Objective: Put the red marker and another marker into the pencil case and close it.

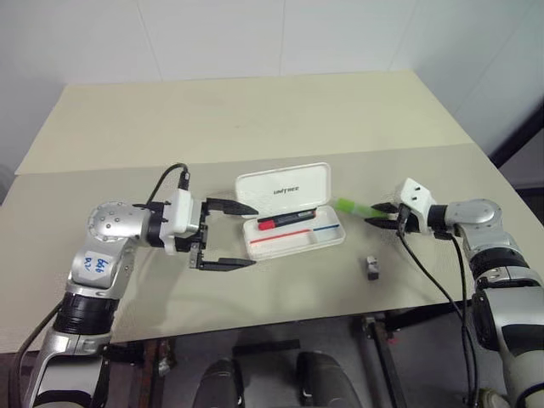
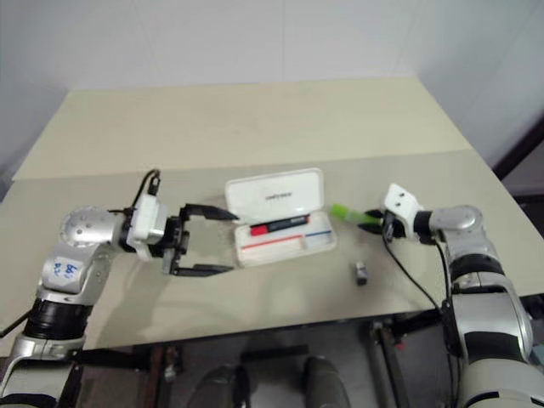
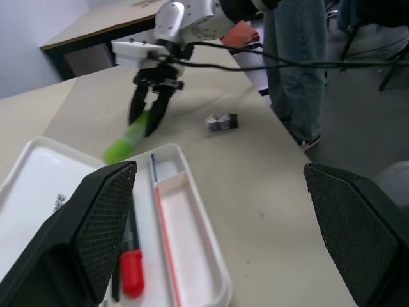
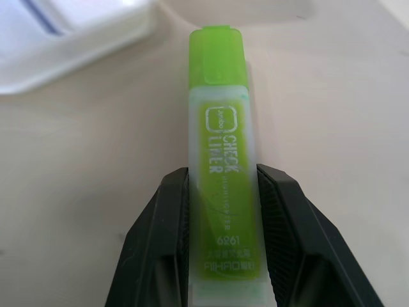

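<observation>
The white pencil case [image 1: 333,239] lies open in the middle of the table, its lid [image 1: 283,189] folded back. The red marker [image 1: 285,222] rests inside the tray, also seen in the left wrist view as a red cap [image 3: 131,272]. The other marker, a lime-green highlighter [image 4: 223,134], is just right of the case, with its cap end pointing at the case. My right gripper [image 1: 382,215] is shut on its rear end, one finger on each side. Left of the case, my left gripper [image 1: 251,236] stands open and holds nothing.
A small grey block [image 1: 372,268] lies on the table in front of the right gripper. The table's front edge [image 1: 280,323] runs close below the case. A person's legs [image 3: 300,57] stand beyond the table's right side.
</observation>
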{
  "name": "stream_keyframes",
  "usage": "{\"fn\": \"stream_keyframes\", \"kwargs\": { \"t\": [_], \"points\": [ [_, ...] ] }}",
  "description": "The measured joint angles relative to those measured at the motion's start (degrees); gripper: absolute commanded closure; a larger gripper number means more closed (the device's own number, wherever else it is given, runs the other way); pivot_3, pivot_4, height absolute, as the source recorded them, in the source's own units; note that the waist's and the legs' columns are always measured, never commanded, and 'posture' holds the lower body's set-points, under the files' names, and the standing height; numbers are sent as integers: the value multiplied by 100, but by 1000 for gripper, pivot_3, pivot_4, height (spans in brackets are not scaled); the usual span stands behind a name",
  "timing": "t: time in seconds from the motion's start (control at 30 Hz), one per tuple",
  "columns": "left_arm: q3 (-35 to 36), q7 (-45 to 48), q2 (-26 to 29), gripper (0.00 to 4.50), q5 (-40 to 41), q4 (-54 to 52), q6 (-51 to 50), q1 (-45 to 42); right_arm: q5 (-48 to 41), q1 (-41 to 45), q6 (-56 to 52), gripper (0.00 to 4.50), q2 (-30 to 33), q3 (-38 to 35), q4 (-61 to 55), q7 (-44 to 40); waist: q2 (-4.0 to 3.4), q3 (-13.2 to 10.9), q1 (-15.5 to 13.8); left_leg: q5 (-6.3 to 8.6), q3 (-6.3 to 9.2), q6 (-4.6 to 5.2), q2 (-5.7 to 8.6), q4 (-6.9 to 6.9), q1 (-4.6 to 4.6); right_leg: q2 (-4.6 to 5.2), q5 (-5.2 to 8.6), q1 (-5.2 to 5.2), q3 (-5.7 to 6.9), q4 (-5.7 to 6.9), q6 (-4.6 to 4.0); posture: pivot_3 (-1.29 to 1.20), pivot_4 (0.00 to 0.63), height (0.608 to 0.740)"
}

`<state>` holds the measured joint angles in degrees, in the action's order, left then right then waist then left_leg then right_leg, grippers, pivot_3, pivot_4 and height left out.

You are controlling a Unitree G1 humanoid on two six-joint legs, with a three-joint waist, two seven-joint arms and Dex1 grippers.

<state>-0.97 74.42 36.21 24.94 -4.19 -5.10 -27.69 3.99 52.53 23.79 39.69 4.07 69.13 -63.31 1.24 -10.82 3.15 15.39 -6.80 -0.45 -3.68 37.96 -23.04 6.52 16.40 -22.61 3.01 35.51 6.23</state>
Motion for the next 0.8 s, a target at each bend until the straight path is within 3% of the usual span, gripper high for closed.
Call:
{"fn": "stream_keyframes", "kwargs": {
  "t": [0.1,0.33,0.43,0.57,0.8],
  "points": [
    [-3,6,10,0,0,-31,27,18,20,8,-10,3353,273,-32,-1,36,-8,-4,-14,-15,-1,23,0,-6,-8,3,0,-8,0,-5,0,0,150,740],
    [126,-8,134,0,0,-24,165,279,-604,26,-296,3353,610,-380,-991,-1121,-16,-9,27,-33,-15,-12,-9,-75,-7,-27,1,-32,-5,-45,-2,0,150,740],
    [258,-11,248,0,-1,39,229,386,-1003,-232,-737,3353,488,-436,-1930,-1526,-16,-10,-11,-41,-18,-26,-18,-85,-15,-39,5,-41,3,-39,-7,0,150,740],
    [446,-26,358,0,-12,227,339,565,-1625,-1037,-1754,3353,-147,-66,-4101,-1834,-16,-10,-24,-39,-20,-28,-22,-81,-20,-40,6,-48,1,-28,-9,0,150,740],
    [567,-32,527,0,-27,290,481,1052,-1724,-1197,-2441,3353,-430,326,-5314,-1834,-13,-8,-151,-31,-24,-2,-6,-71,-32,-6,6,-89,9,-11,-10,0,150,740]
  ]
}}
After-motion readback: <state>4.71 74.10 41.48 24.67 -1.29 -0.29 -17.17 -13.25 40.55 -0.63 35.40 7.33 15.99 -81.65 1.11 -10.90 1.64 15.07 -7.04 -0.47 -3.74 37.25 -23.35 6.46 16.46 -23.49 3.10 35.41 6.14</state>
